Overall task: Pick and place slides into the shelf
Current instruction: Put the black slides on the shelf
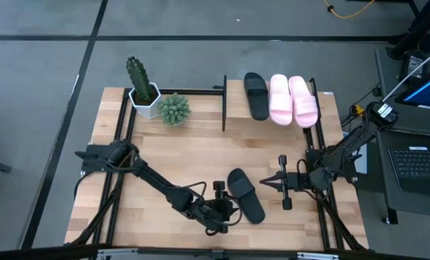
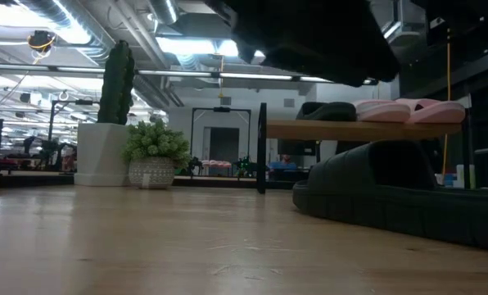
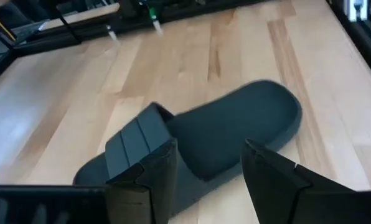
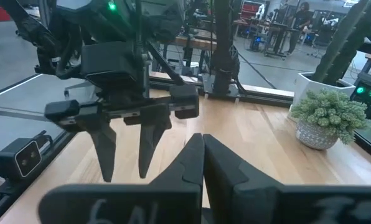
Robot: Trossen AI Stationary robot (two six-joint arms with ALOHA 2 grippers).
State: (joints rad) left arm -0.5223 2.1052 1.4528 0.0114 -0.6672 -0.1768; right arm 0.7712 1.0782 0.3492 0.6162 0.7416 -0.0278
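Observation:
One black slide lies flat on its sole on the table near the front edge; it also shows in the left wrist view and the low view. My left gripper is open just on the near-left side of it, its fingers slanting down over the slide's long side beside the strap. My right gripper is shut and level, just right of the slide, holding nothing. On the shelf at the far right rest a second black slide and two pink slides.
A tall cactus in a white pot and a small round succulent stand at the far left. Black frame rails run along the table's left and right sides. A laptop sits off the table's right edge. Bare wood lies in the table's middle.

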